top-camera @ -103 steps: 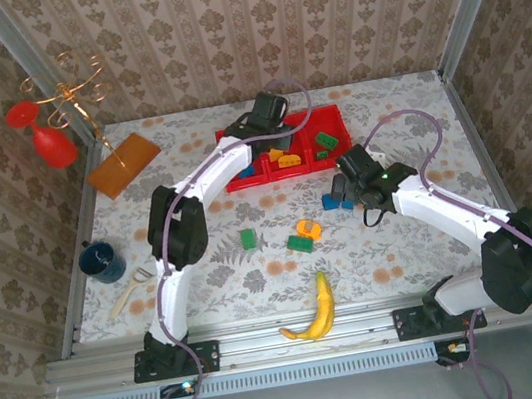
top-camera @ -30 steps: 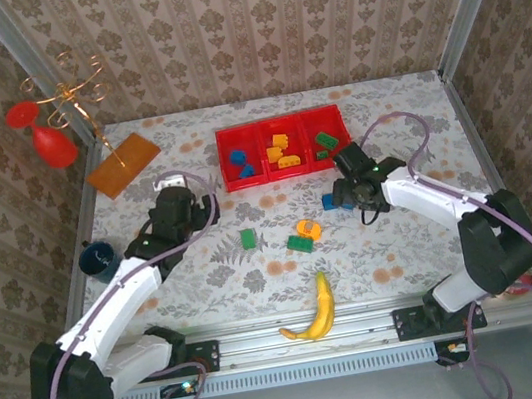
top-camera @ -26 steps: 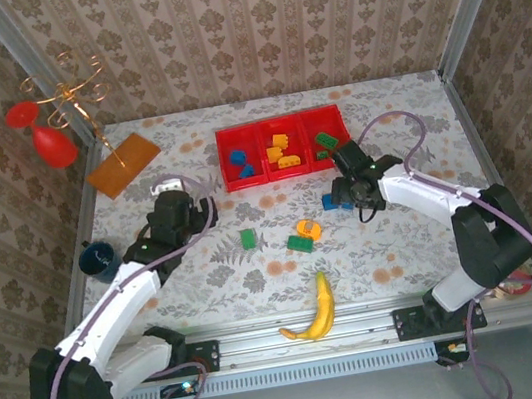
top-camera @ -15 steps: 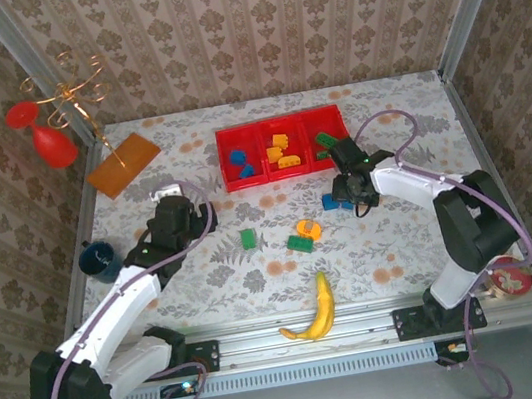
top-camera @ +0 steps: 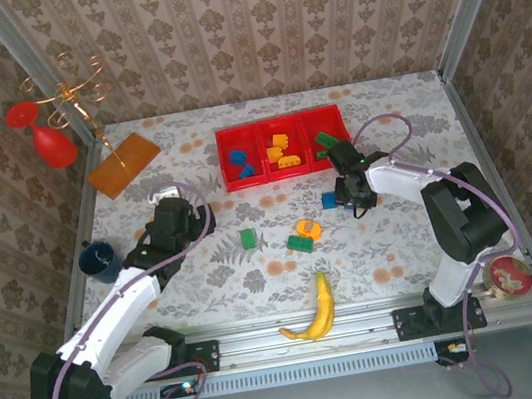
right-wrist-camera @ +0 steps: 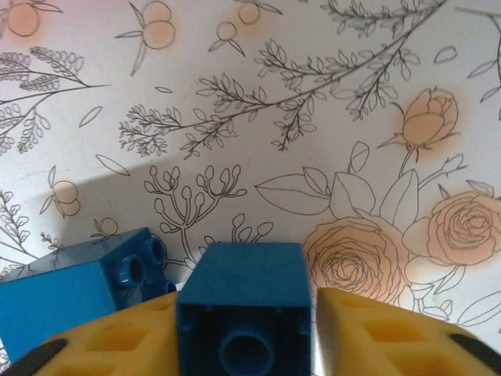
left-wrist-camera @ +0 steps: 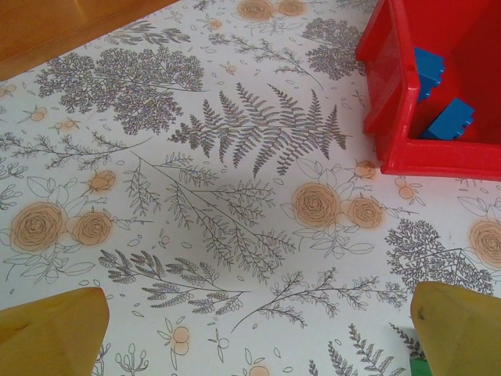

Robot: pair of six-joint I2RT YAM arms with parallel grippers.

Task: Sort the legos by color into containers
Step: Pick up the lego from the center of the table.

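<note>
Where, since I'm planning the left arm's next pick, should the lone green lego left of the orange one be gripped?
Probably from straight above, with the left fingers on the two longer side faces of the green lego. It lies flat on the table, apart from the other bricks, so its narrow width looks free to pinch.

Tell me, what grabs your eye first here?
The long red tray at the back, holding blue, orange and green bricks in separate compartments. Near it the right gripper pinches a blue brick, and a yellow banana lies at the near edge.
</note>
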